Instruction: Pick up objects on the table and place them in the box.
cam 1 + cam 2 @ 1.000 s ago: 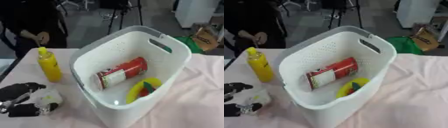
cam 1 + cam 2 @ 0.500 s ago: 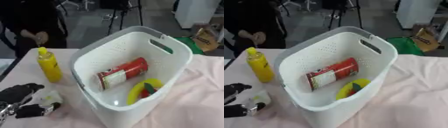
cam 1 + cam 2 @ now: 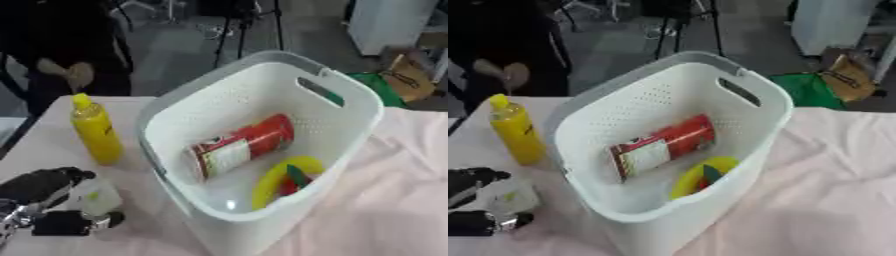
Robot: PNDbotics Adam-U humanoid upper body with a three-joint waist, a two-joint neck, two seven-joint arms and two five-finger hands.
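Left hand (image 3: 44, 202) lower than before, apparently around a pale object (image 3: 94, 197).

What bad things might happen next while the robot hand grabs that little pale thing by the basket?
The left robot hand is open around a small pale object close to the white basket wall, so lifting it might bump the basket. The yellow bottle stands upright just behind the hand; a swing of the arm might knock it over. The pale object might also slip and fall outside the basket, missing the red can already inside.
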